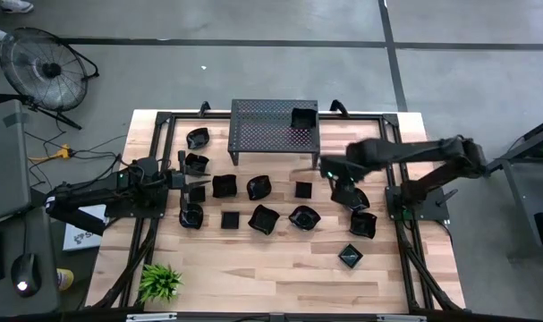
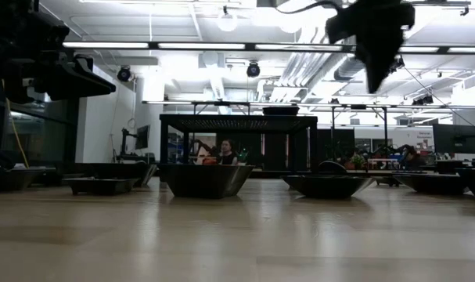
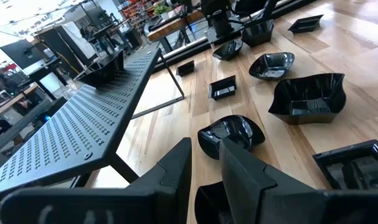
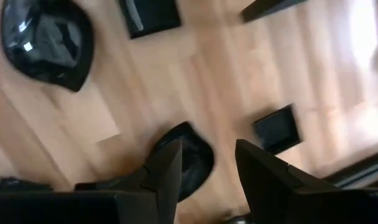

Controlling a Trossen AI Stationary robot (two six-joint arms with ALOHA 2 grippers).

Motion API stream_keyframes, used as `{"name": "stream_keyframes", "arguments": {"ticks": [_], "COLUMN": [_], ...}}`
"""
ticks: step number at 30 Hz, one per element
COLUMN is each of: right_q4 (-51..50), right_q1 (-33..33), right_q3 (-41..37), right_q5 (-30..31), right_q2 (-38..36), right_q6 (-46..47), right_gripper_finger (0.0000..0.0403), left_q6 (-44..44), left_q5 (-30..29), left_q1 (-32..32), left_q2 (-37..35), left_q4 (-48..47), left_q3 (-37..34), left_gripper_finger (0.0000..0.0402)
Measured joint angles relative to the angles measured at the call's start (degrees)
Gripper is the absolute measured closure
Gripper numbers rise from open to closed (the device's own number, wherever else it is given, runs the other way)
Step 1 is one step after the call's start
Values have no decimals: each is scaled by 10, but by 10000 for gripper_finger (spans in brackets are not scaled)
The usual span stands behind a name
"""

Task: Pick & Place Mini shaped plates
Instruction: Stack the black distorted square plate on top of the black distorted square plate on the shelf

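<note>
The right gripper [image 1: 336, 182], fingers parted and empty, hovers over a plate [image 4: 190, 163] right of the stand [image 1: 274, 126].

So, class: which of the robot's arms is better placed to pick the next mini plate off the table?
Probably the right. The right gripper hangs open over a round plate, while the left gripper hovers by the left-side plates.

Overhead looks straight down, low camera sits level with the surface [image 1: 280, 259], wrist cameras hover close; all share the plates [image 1: 263, 217].
</note>
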Motion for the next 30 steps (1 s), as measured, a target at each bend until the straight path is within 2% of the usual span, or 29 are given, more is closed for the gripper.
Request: {"name": "stream_keyframes", "arguments": {"ticks": [6,15,30], "right_q4": [45,112,170], "right_q1": [97,241,393], "right_q3": [-86,-161,-169], "right_q5": [-17,-45,-25], "right_q2": [-51,-45,-20], "right_q6": [114,261,446], "right_gripper_finger": [257,257,257], "left_q6": [0,0,0], "left_q5": [0,0,0], "left_q1": [0,0,0], "left_q2": [0,0,0], "left_q4": [0,0,0], "left_q3": [0,0,0], "left_gripper_finger": [321,321,321]}}
